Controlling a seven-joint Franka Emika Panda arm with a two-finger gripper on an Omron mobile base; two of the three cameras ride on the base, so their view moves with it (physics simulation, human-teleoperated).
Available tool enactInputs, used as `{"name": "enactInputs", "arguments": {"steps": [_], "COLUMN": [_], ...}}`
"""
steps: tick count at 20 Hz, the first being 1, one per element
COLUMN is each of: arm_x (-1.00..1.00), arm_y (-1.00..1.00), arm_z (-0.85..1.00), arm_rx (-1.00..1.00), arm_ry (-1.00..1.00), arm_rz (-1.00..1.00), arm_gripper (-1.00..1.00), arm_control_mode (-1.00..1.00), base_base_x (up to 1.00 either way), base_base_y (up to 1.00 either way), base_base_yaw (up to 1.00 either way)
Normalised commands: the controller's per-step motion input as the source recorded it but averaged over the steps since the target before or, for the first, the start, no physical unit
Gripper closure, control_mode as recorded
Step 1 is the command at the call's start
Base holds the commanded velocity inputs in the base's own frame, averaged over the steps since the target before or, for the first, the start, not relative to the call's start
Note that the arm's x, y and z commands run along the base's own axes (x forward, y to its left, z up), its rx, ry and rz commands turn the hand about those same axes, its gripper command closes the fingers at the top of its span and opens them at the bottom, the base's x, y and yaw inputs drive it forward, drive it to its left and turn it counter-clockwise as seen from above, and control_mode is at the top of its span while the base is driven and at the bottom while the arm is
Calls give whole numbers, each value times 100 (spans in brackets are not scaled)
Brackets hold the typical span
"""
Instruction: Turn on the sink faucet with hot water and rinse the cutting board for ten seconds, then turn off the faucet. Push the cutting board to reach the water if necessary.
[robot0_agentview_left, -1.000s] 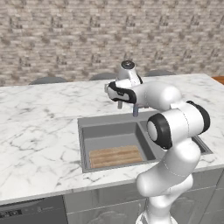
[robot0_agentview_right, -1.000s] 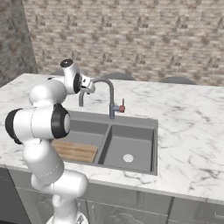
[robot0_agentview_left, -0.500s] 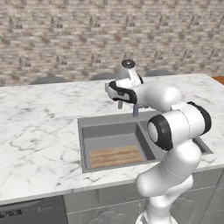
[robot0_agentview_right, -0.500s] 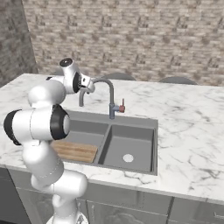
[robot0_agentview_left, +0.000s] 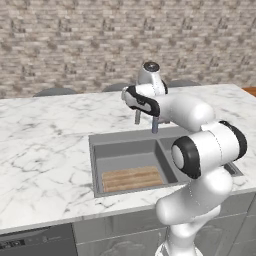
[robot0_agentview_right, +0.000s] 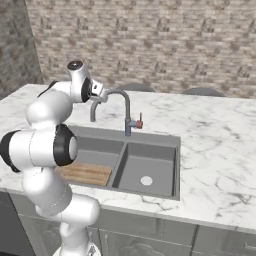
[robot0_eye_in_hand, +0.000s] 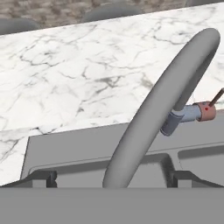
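The sink faucet (robot0_agentview_left: 154, 122) (robot0_agentview_right: 126, 104) stands behind the sink's divider, its gooseneck arching toward the left basin. In the hand view its grey spout (robot0_eye_in_hand: 162, 109) runs up from between my fingertips, and the reddish-tipped side lever (robot0_eye_in_hand: 206, 111) sits at the right. My gripper (robot0_agentview_left: 128, 96) (robot0_agentview_right: 102, 95) (robot0_eye_in_hand: 113, 178) is open, high on the arch, one finger on each side of the spout and neither touching it. The cutting board (robot0_agentview_left: 132, 178) (robot0_agentview_right: 85, 173) lies flat in the left basin of the sink (robot0_agentview_left: 120, 150) (robot0_agentview_right: 150, 160). No water shows.
White marble counter (robot0_agentview_left: 45, 145) (robot0_agentview_right: 220, 150) surrounds the sink. A round pale drain (robot0_agentview_right: 146, 180) sits in the right basin. A stone wall (robot0_agentview_left: 75, 45) lies beyond the counter, with dark chair backs (robot0_agentview_right: 202, 92) along its far edge. My own arm stands over the sink's right half.
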Motion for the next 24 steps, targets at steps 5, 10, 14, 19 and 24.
{"name": "enactInputs", "arguments": {"steps": [5,10,14,19,24], "arm_x": [-42,-44,-39,-33,-17], "arm_y": [-24,-37,-45,-54,-65], "arm_z": [22,6,5,0,0], "arm_rx": [2,2,1,0,0], "arm_ry": [-2,0,-2,-4,-10], "arm_rz": [0,0,0,0,4], "arm_gripper": [-100,-100,-100,-100,-100], "arm_control_mode": [-100,-100,-100,-100,-100], "base_base_x": [0,0,0,0,0], "base_base_y": [0,0,0,0,0], "base_base_yaw": [0,0,0,0,0]}}
